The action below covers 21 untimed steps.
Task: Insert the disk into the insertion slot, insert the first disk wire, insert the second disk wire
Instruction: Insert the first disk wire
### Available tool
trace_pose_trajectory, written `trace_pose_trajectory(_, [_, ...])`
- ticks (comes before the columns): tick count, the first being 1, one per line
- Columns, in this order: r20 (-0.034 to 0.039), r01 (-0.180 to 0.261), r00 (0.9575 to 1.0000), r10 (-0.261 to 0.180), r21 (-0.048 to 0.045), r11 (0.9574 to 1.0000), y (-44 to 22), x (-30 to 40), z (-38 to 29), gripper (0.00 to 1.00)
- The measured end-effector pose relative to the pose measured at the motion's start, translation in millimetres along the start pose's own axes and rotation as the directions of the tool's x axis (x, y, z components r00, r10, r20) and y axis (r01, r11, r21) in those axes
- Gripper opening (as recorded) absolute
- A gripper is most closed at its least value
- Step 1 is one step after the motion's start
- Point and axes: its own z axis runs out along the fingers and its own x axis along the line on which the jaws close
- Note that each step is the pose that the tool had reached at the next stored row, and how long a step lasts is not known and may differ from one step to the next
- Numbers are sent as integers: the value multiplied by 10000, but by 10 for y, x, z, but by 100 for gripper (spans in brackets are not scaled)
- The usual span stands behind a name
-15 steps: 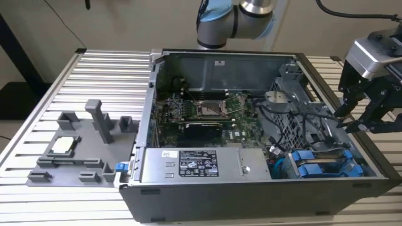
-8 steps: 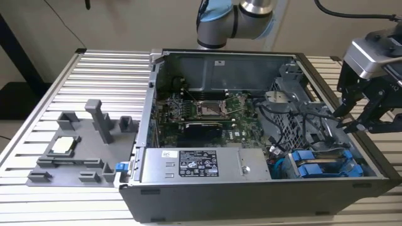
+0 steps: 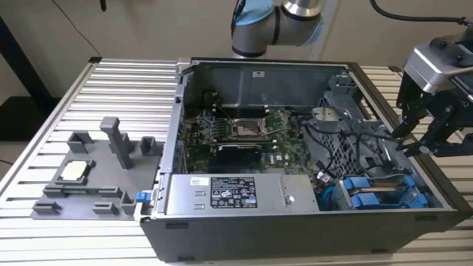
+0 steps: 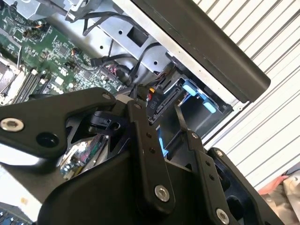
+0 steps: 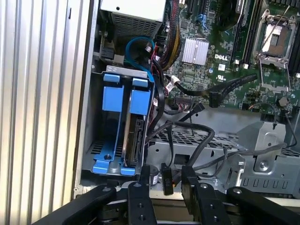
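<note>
The disk (image 5: 134, 138) stands on edge in its blue carrier (image 5: 139, 101) inside the drive bay, at the near corner of the open computer case on the exterior view's right (image 3: 377, 195). Beside it sits a second blue carrier (image 5: 112, 93). My gripper (image 3: 417, 138) hangs over the case's side wall on the exterior view's right, just above the bay. Its fingers stand apart, so it is open (image 5: 164, 171). A black wire connector (image 5: 167, 180) lies loosely between the fingertips, also seen in the second wrist view (image 4: 157, 102). More black cables (image 5: 187, 140) trail over the metal cage next to the disk.
A grey power-supply box (image 3: 221, 194) fills the case's front beside the bay. The green motherboard (image 3: 244, 133) lies behind it. On the exterior view's left, a grey fixture tray (image 3: 88, 177) with upright posts rests on the ribbed aluminium table (image 3: 111, 83).
</note>
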Motion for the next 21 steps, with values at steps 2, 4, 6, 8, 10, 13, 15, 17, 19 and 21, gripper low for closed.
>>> trace_pose_trajectory(2, [0,1,10000,-1,0,10000,0,0,0,38])
trace_pose_trajectory(4, [0,1,10000,-1,0,10000,0,0,0,25])
trace_pose_trajectory(6, [0,1,10000,-1,0,10000,0,0,0,20])
trace_pose_trajectory(8, [0,1,10000,-1,0,10000,0,0,0,19])
trace_pose_trajectory(10, [0,1,10000,-1,0,10000,0,0,0,19])
trace_pose_trajectory(13, [0,2,10000,-2,-1,10000,0,0,1,19])
trace_pose_trajectory(15, [0,2,10000,-2,-1,10000,0,0,1,19])
trace_pose_trajectory(17, [0,3,10000,-3,0,10000,0,0,1,19])
trace_pose_trajectory(19, [3,0,10000,0,-20,10000,0,0,1,19])
trace_pose_trajectory(21, [36,-40,10000,41,-267,9996,-2,2,4,19])
